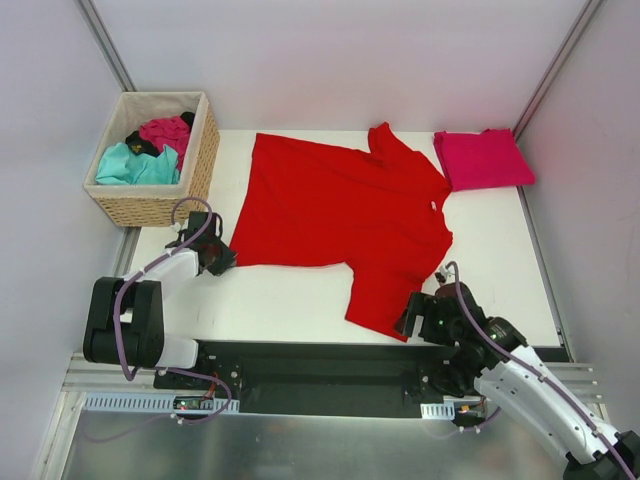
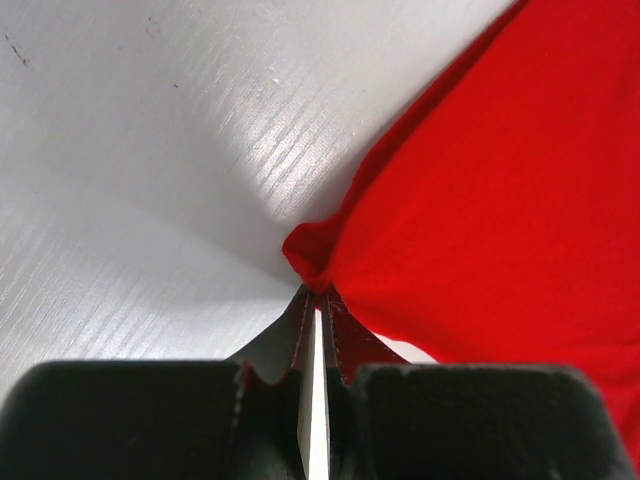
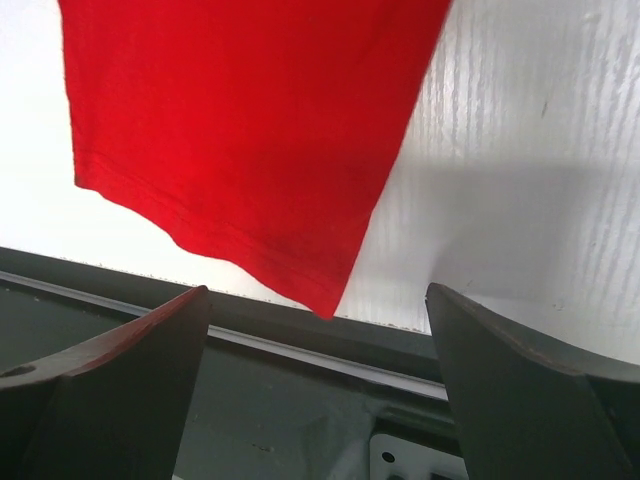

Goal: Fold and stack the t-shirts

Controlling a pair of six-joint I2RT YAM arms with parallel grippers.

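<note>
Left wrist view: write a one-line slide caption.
Left gripper shut on a bunched corner of the red t-shirt, the rest lying on the white table.

No text, label, brand name, number or sign can be read in any of the three views. A tiny pale patch [image 1: 437, 204] at the neckline of the red t-shirt [image 1: 340, 215] may be a garment tag, but it is too small to make out any lettering.

The spread t-shirt [image 1: 340, 215] lay central on the table [image 1: 290, 300]; the folded t-shirt [image 1: 483, 158] at its two o'clock, the basket [image 1: 140, 208] at ten.
</note>
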